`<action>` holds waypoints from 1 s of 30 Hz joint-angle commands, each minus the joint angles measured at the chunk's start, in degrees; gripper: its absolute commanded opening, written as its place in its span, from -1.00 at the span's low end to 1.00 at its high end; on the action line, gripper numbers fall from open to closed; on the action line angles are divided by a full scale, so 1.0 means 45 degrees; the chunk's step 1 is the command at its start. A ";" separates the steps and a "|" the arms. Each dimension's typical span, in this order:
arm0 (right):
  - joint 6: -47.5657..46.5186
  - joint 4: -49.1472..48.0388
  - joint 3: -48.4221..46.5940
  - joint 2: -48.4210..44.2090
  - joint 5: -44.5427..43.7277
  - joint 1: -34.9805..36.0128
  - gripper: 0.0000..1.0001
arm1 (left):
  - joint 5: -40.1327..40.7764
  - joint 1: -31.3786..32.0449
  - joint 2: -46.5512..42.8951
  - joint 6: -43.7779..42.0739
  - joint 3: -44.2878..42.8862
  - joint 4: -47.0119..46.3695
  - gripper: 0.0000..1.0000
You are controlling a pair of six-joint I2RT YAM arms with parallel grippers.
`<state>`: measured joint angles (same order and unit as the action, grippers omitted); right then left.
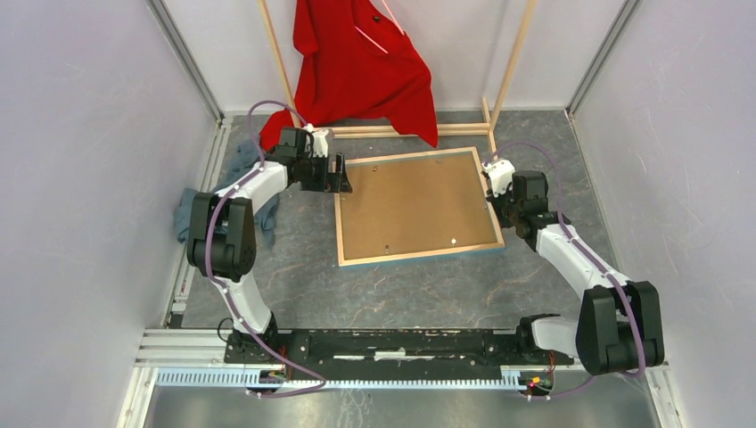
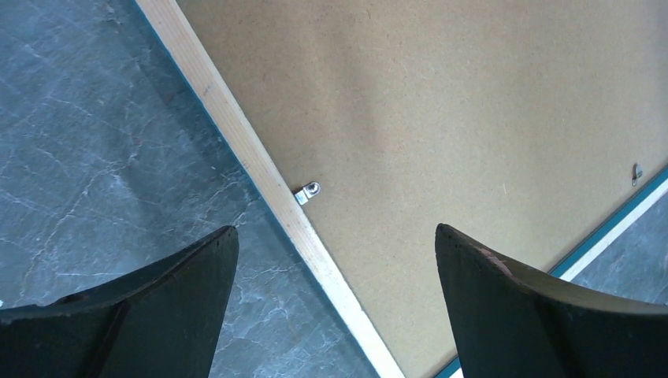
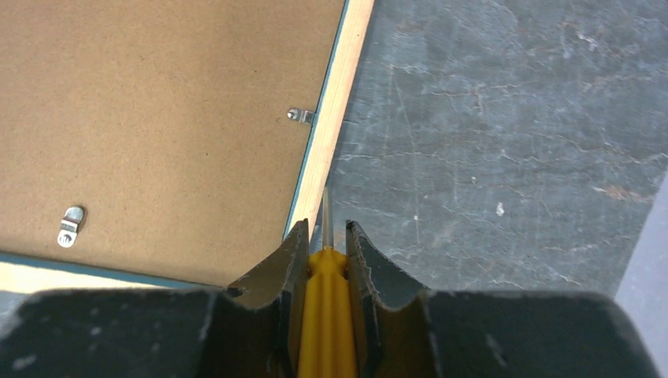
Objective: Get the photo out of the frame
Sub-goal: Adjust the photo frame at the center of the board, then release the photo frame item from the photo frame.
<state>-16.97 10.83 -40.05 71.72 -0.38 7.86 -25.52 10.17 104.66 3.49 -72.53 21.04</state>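
Note:
The frame point(image 1: 419, 256) lies face down on the table, its pale wood edge point(image 2: 236, 134) around the brown backing board point(image 1: 414, 207). The photo is hidden under that board. Small metal clips point(image 2: 308, 191) point(image 3: 300, 116) sit along the board's rim. My left gripper point(image 1: 343, 174) hangs open over the frame's left edge, one finger on each side of it point(image 2: 336, 230), holding nothing. My right gripper point(image 1: 490, 192) is at the frame's right edge, shut point(image 3: 326, 224) on a yellow-handled screwdriver point(image 3: 324, 315). Its thin metal shaft points along the wood edge point(image 3: 339, 110).
A red garment point(image 1: 361, 62) hangs on a wooden rack point(image 1: 508, 67) just behind the frame. A grey-blue cloth point(image 1: 183, 214) lies at the left by the left arm. Grey walls close in both sides.

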 commanded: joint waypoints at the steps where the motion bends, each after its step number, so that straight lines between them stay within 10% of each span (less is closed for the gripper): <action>1: 0.0471 0.0203 -0.0554 -0.0518 0.2074 0.0076 -1.00 | 0.0249 -0.0151 -0.0368 -0.0697 0.0100 -0.0079 1.00; 30: -0.0466 -0.1973 -0.1729 -0.0252 -0.0097 0.1873 -1.00 | 0.0516 -0.0175 -0.0052 -0.0399 0.0466 -0.2138 1.00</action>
<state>-17.41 6.79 -51.99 71.92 0.01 14.11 -22.85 9.54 108.33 2.98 -71.42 15.75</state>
